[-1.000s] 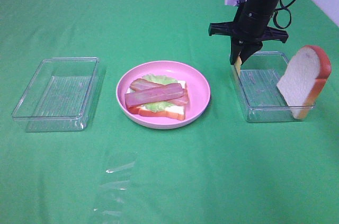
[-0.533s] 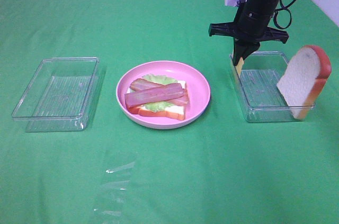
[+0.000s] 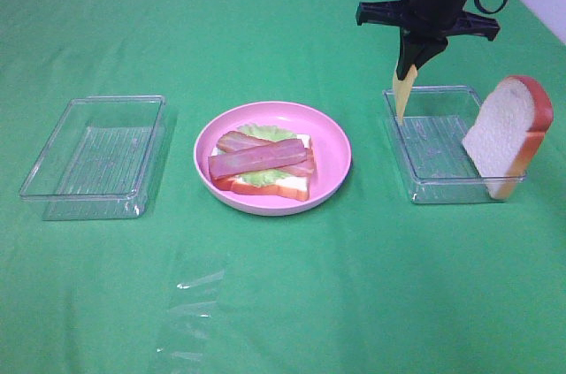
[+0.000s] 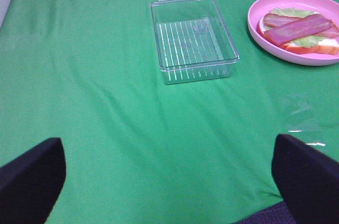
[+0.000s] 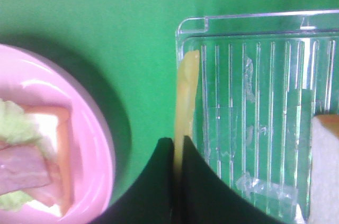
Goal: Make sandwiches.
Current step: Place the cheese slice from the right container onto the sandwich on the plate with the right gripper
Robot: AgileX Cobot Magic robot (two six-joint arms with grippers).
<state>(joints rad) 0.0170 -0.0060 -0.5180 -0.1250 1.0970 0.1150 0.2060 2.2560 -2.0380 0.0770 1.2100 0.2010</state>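
Note:
An open-faced sandwich lies on the pink plate: a bread slice, green lettuce and two bacon strips on top. My right gripper is shut on a thin yellow cheese slice, which hangs edge-down above the left rim of the right clear tray. The right wrist view shows the cheese clamped in the gripper. A second bread slice leans upright at that tray's right end. My left gripper is open over bare cloth, its dark fingers wide apart, well short of the plate.
An empty clear tray sits left of the plate and also appears in the left wrist view. A crumpled clear film lies on the green cloth near the front. The cloth's right edge runs behind the right arm.
My right gripper has finished shutting on the cheese and risen, lifting the slice from the right tray's left edge up above its rim. The left arm is unchanged.

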